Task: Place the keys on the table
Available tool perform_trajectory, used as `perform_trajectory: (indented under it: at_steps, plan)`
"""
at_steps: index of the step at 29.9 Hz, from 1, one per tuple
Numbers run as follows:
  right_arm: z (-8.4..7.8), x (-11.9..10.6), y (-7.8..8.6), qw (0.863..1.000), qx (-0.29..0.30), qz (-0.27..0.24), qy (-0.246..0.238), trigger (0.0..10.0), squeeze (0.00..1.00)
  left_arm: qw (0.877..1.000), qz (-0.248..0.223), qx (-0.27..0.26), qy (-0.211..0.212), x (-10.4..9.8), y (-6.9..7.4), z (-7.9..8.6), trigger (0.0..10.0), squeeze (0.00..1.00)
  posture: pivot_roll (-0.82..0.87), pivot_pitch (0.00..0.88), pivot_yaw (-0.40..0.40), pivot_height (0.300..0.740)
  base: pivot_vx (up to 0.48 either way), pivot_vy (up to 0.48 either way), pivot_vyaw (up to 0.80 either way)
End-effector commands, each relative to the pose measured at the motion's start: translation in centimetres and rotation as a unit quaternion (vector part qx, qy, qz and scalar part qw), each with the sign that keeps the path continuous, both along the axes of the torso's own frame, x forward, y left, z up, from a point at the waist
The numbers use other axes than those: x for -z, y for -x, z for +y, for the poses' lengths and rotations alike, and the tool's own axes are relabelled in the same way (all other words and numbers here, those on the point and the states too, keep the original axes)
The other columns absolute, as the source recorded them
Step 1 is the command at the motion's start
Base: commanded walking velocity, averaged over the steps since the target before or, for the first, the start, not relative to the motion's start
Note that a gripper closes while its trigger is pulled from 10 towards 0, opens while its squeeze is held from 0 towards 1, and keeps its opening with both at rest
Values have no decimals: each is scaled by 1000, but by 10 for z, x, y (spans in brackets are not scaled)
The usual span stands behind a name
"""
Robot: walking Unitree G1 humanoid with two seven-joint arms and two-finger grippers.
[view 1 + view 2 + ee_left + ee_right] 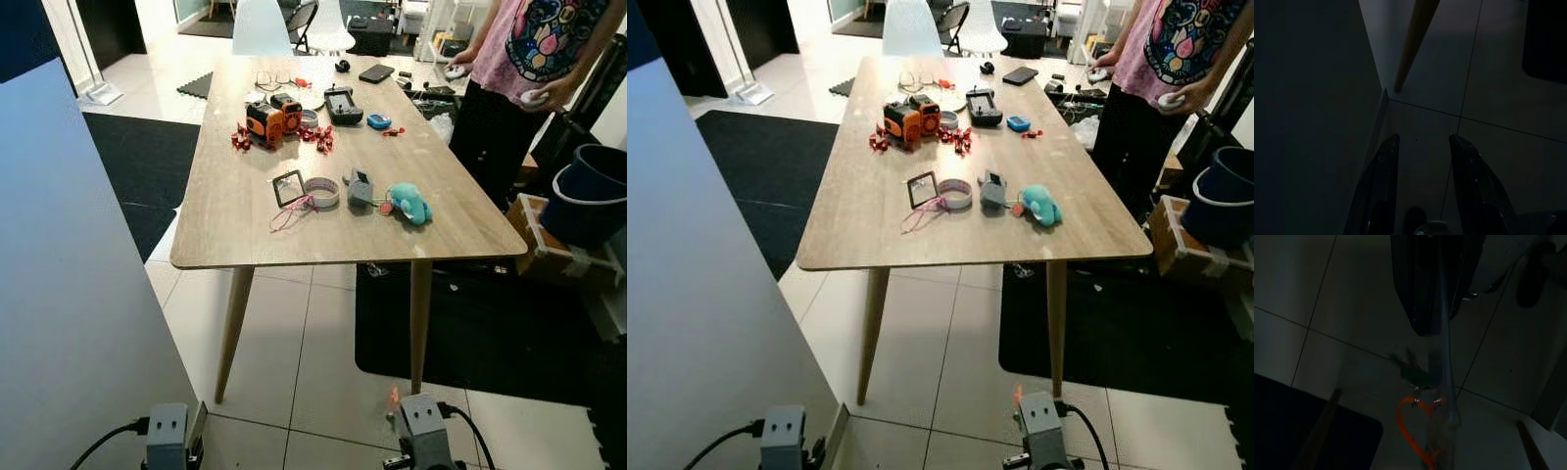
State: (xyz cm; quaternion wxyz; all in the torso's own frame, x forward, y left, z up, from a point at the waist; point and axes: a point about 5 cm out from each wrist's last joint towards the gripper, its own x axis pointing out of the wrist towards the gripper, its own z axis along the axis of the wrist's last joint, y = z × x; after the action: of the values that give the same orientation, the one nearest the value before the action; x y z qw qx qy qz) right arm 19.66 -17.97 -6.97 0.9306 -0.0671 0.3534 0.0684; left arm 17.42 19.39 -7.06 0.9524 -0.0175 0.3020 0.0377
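Fingers (1432, 298) of the right gripper pinch dangling keys (1418, 382).

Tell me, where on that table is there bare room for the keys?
The table's near left corner and the strip along its left edge are bare wood. Around the orange tool and from the small frame to the teal plush it is crowded.
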Motion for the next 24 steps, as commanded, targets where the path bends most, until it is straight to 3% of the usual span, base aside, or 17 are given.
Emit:
perform_trajectory:
  at_steps: [1, 14, 24]
  plan:
    - [0, 4, 6, 1000, 2, 13, 0, 10000, 0, 1000, 6, 4, 4, 3, 4, -4, 10000, 0, 42, 90, -29, 740, 0, -292, 0]
    - [0, 4, 6, 1000, 2, 13, 1, 10000, 0, 1000, 13, 1, 4, 4, 5, -4, 10000, 0, 42, 91, -28, 740, 0, -343, 0]
    - [0, 4, 6, 1000, 2, 13, 1, 10000, 0, 1000, 19, -7, 6, 4, 6, -2, 10000, 0, 42, 92, -28, 740, 0, 0, 0]
